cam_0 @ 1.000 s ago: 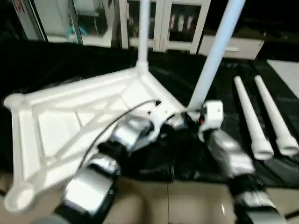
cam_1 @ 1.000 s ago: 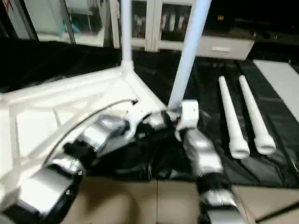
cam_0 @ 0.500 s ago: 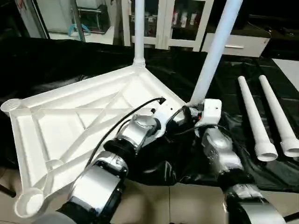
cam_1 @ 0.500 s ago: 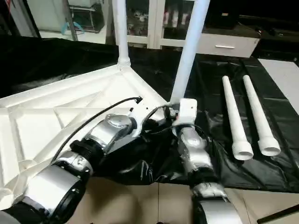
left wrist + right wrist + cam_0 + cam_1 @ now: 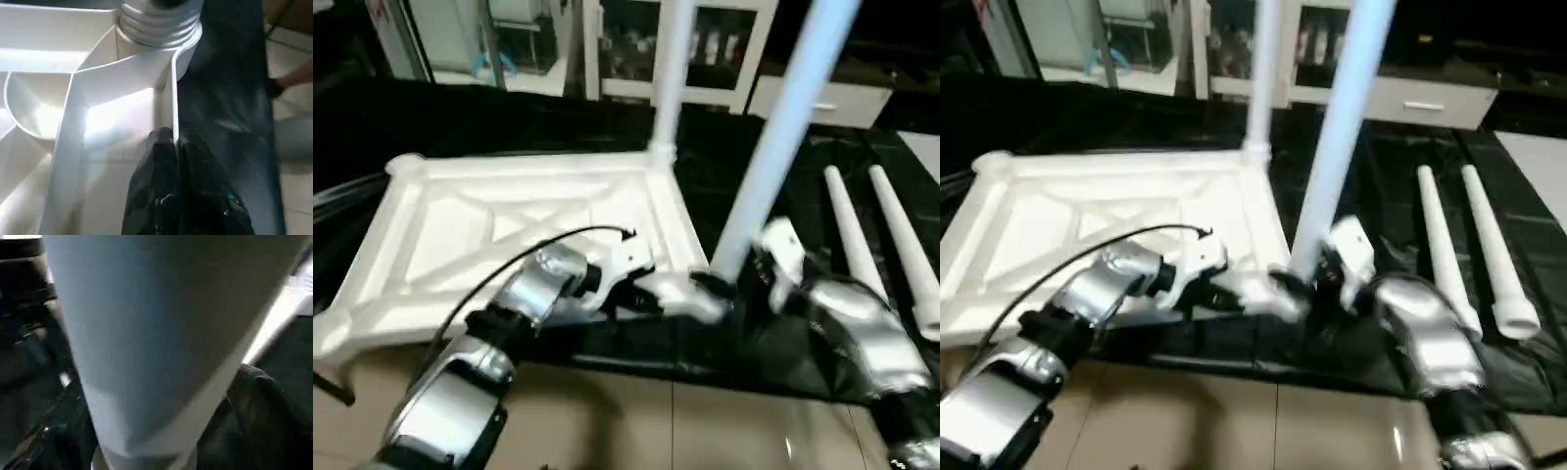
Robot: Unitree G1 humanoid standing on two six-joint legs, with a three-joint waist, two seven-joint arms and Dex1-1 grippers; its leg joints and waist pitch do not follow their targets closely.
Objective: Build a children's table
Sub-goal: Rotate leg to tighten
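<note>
Tabletop (image 5: 509,235) lay ribs-up, left gripper (image 5: 168,142) pinched its near rim, right gripper (image 5: 734,289) clamped a leaning leg (image 5: 773,147).

Counter (image 5: 489,122): large, covered in a black sheet, glossy and wrinkled toward the near edge. Near edge runs across the head views; tan tiled floor (image 5: 1263,431) below it.

Lying on the counter:
- Tabletop (image 5: 460,235), white, underside up, ribs showing. Its near-left corner seems to overhang the counter edge; blur makes this uncertain.
- Two legs (image 5: 867,235) loose, white, side by side and near-parallel, well right of the tabletop, wider ends toward the near edge.

Left wrist view: black sheet (image 5: 230,98) runs alongside the tabletop's rim, floor beyond it.

Far side of the counter: white cabinets (image 5: 1400,98) with glass doors.
</note>
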